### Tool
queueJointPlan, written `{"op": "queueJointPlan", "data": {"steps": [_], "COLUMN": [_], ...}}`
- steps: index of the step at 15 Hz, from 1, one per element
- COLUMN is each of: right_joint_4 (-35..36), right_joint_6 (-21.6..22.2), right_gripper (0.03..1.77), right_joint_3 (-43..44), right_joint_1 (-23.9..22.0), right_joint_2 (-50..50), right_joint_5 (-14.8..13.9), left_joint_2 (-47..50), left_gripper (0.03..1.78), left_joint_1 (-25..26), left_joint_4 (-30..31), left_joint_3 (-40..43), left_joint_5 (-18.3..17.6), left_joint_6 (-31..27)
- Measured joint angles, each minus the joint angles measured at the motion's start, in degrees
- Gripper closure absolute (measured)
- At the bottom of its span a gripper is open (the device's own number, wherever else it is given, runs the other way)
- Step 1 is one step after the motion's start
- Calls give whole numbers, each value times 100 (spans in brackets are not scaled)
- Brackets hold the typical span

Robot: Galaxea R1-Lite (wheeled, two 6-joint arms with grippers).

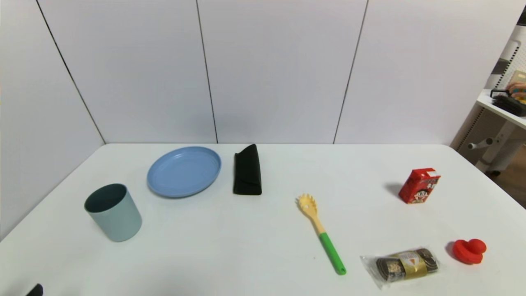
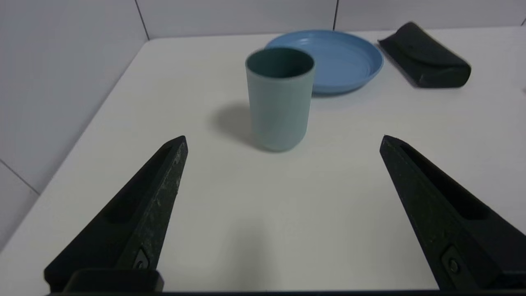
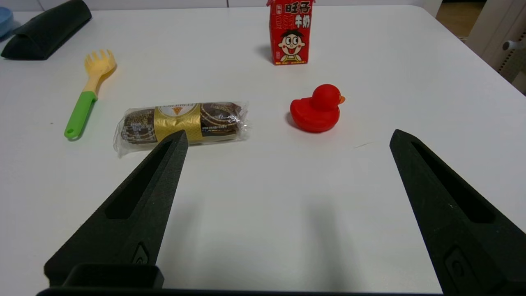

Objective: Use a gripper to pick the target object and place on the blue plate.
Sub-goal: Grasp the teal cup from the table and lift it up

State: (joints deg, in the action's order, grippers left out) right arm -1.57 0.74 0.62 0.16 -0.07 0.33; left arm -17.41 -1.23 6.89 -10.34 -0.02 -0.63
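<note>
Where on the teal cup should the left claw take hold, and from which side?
Probably the mid-wall of the teal cup, approached level from the robot's side. It stands upright, handleless and round, with bare table in front; the left claw is already open and wider than it. The blue plate lies just behind.

On the white table [image 1: 263, 230] are a pale teal cup [image 1: 114, 212] with a darker inside, a light-blue plate [image 1: 183, 171], a black case [image 1: 247, 170], a yellow fork with a green handle [image 1: 320, 231], a red carton [image 1: 419, 186] and a red duck [image 1: 469, 250].
</note>
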Motion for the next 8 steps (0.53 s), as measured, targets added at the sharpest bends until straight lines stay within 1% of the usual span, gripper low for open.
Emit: {"op": "queueJointPlan", "data": {"steps": [2,4,6,8], "right_joint_4": [-2,-2,0,0], "right_joint_6": [5,5,5,5], "right_gripper": [10,10,10,10], "right_joint_3": [0,0,0,0], "right_joint_1": [0,0,0,0], "right_joint_2": [0,0,0,0], "right_joint_5": [0,-2,-2,2], "left_joint_2": [-764,-1509,-2231,-2839], "left_gripper": [12,12,12,12], "left_joint_1": [-26,-61,-94,-116], "left_joint_4": [151,400,805,1290], "left_joint_3": [-636,-1024,-1137,-1035], "left_joint_5": [-22,-118,-325,-524], "left_joint_6": [-24,-49,-63,-145]}}
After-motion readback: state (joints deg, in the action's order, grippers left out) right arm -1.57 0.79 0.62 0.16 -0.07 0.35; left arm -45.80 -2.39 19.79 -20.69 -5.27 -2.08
